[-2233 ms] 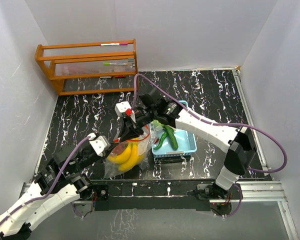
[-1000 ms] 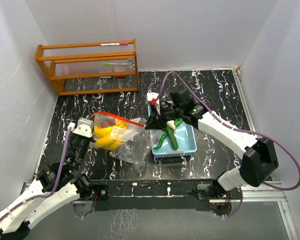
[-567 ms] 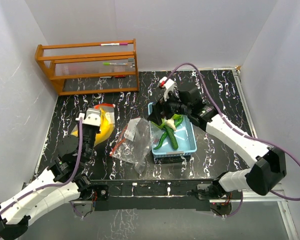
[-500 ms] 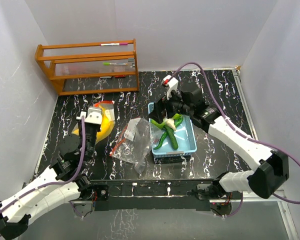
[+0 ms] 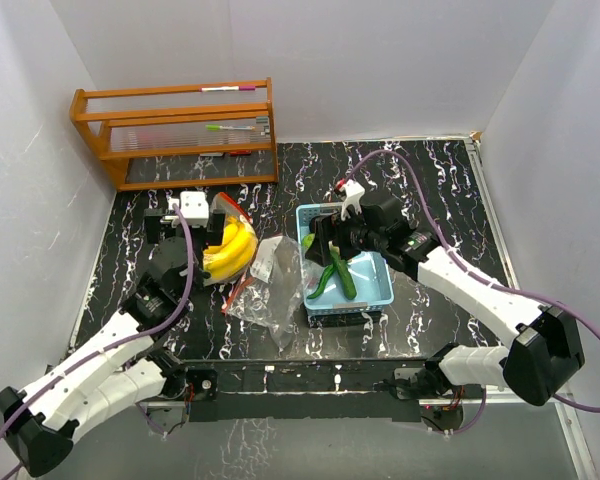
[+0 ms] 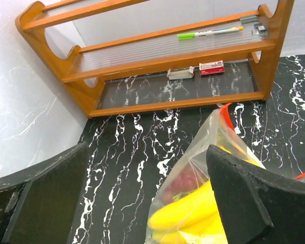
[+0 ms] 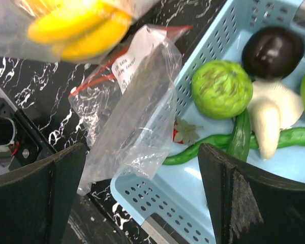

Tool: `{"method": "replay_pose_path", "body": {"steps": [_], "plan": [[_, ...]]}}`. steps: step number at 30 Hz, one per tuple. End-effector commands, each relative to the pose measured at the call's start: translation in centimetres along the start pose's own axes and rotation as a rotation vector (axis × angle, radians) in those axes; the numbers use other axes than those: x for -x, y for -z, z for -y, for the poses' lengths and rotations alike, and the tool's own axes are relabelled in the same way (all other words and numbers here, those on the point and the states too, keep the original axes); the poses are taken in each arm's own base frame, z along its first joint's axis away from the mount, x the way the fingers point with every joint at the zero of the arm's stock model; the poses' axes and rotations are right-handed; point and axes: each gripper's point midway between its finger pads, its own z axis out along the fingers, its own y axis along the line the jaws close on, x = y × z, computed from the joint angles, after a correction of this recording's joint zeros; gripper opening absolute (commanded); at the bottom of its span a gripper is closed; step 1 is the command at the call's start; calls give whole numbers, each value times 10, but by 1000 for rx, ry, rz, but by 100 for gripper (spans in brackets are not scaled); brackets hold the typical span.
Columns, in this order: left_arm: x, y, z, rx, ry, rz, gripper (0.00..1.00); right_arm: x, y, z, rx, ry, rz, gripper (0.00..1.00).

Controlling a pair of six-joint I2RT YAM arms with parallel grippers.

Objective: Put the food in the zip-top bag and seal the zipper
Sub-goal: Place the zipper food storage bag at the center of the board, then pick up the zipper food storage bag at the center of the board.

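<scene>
Food (image 5: 337, 270) kept in blue basket (image 5: 378, 295), right of centre: lime-green ball (image 7: 222, 89), dark purple ball (image 7: 272, 52), long green pieces. Zip-top bag (image 5: 272, 290) laid crumpled against basket's left side, zipper (image 7: 99, 81) toward left. Right gripper (image 7: 142, 147) spread wide, nothing held, above basket's left rim. Left gripper (image 6: 147, 150) spread wide over second bag (image 6: 193, 203) of yellow pieces, farther left.

surface (image 5: 430, 180): black, white marble veining. basket (image 5: 383, 292): light blue, perforated walls. zip-top bag (image 5: 275, 295): clear, crinkly, white printed label; zipper (image 7: 84, 87): red-orange. lime ball (image 7: 222, 89): bright green, brownish flecks. purple ball (image 7: 273, 52): very dark, glossy. pepper piece (image 7: 295, 136): green. small piece (image 7: 185, 132): red, green leaf. second bag (image 5: 230, 250): clear, yellow inside. shelf (image 5: 170, 130): orange-brown wood. walls white.
</scene>
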Motion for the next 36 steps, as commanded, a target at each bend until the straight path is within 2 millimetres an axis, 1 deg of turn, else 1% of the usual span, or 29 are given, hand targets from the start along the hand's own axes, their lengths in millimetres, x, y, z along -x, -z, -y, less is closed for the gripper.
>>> {"method": "replay_pose_path", "body": {"steps": [1, 7, 11, 15, 16, 18, 19, 20, 21, 22, 24, 25, 26, 28, 30, 33, 36], "plan": [[13, 1, -6, -28, 145, 0, 97, 3, -1, -14, 64, -48, 36, 94], [20, 5, -1, -83, 159, 3, 97, -10, -20, -27, 106, -46, -7, 92], [25, 9, 5, -139, 178, -14, 97, -26, -36, -30, 86, -38, -60, 91], [34, 19, 13, -237, 203, -4, 97, -35, -46, -16, 10, -38, -85, 88], [36, 22, 16, -268, 209, 2, 97, -38, -48, -12, -10, -39, -97, 85], [36, 27, 21, -314, 215, 10, 97, -44, -54, -9, -17, -41, -118, 79], [34, 29, 23, -328, 213, 10, 97, -46, -56, -9, -13, -45, -128, 74], [30, 30, 25, -337, 206, 5, 97, -49, -59, -9, -12, -46, -138, 68], [24, 31, 27, -344, 197, -3, 97, -51, -61, -7, -16, -49, -144, 59], [20, 31, 28, -350, 190, -10, 97, -52, -61, -5, -26, -48, -149, 49], [12, 33, 30, -358, 183, -29, 97, -51, -60, -3, -44, -48, -154, 22], [7, 34, 32, -363, 178, -37, 97, -50, -59, -3, -47, -45, -152, 13], [4, 35, 32, -365, 175, -45, 97, -48, -56, -3, -50, -39, -145, 8], [-3, 37, 33, -371, 172, -57, 97, -39, -49, -2, -68, -29, -118, 8], [-8, 38, 35, -375, 170, -67, 97, -23, -37, -5, -76, -16, -69, 8], [-13, 40, 38, -386, 181, -75, 97, 10, -10, -18, -48, 16, 16, 8], [-12, 39, 40, -391, 199, -75, 97, 43, 21, -33, -7, 57, 96, 8]]}}
